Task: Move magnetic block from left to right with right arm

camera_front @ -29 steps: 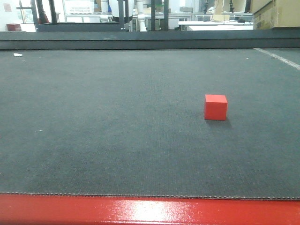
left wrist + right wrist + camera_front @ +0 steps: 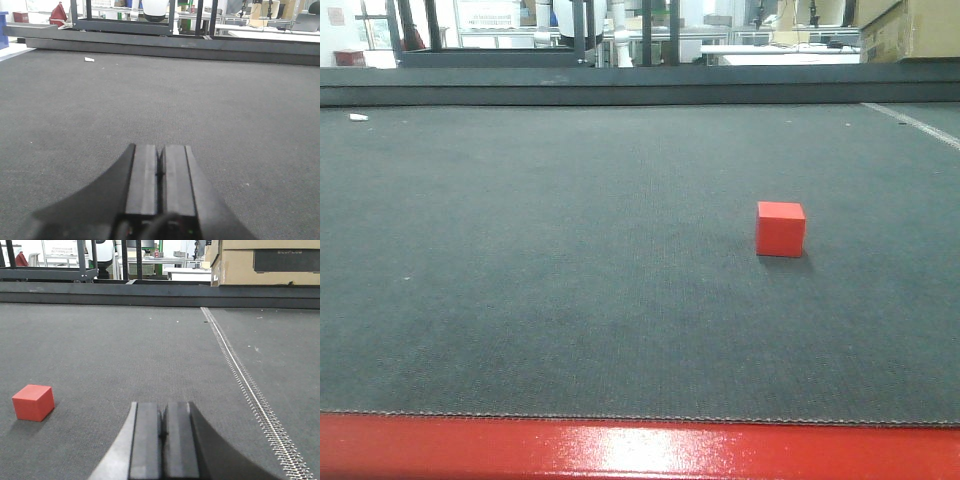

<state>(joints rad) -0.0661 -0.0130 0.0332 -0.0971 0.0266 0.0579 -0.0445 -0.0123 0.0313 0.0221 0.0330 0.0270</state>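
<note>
Grey mat covers the whole bench. Right gripper is held well above it, fingers pressed together, holding nothing. Left gripper is likewise closed and empty, probably parked out of the way. Magnetic block rests on the mat, right of centre, ungripped, off to the right gripper's left.

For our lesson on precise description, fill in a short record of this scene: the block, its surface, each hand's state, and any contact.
object: magnetic block, red cube, sitting flat
surface: dark grey mat
left hand: shut, holding nothing; block not in its view
right hand: shut, holding nothing; block lies to the left in its view
contact: neither hand touches the block
</note>
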